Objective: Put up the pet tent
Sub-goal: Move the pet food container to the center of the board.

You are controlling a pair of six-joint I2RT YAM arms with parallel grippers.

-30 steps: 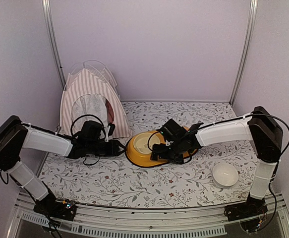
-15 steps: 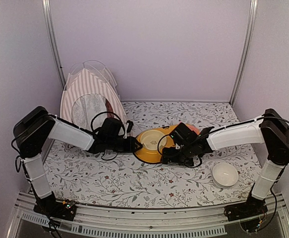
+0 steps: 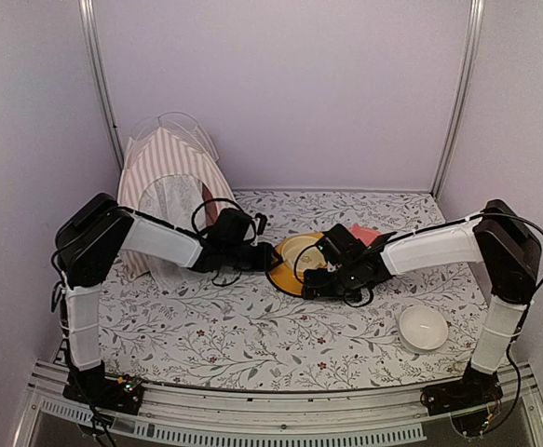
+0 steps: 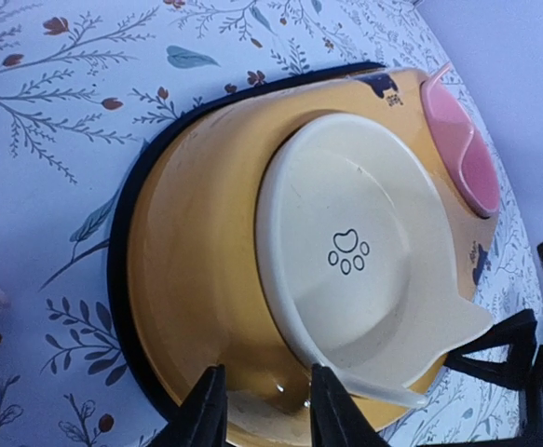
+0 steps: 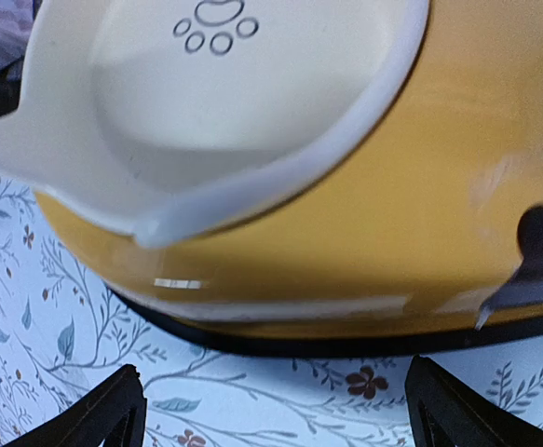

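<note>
The left gripper (image 4: 268,372) has its jaws drawn narrow. The two black fingers (image 4: 208,410) both rest against the outside of the yellow bowl's left end and do not pinch it. The right gripper (image 5: 276,400) has its jaws spread wide and holds nothing. Its fingertips sit low on the opposite side of the bowl, just short of the wall, with the tablecloth (image 5: 29,279) showing between them.

The bowl is a long oval, glossy and smooth, with a thin black ring (image 4: 122,251) around its base. In the top view it sits flat. Inside it is a matte cream insert (image 4: 364,261), shallow, printed with a small paw mark and drawn out to a pointed corner. A smooth, rounded pink dish (image 4: 462,149) is set into the bowl's far end.

The tent (image 3: 164,158) stands left of the bowl and behind it, in the table's far corner. It is soft pink-and-white striped fabric with a sheer white curtain (image 3: 173,200) and thin white poles (image 3: 173,121) arching above it. A plain white bowl (image 3: 423,328) rests right of the yellow bowl and nearer the arm bases, well apart from it. The cloth is pale with a printed pattern of leaves and flowers.
</note>
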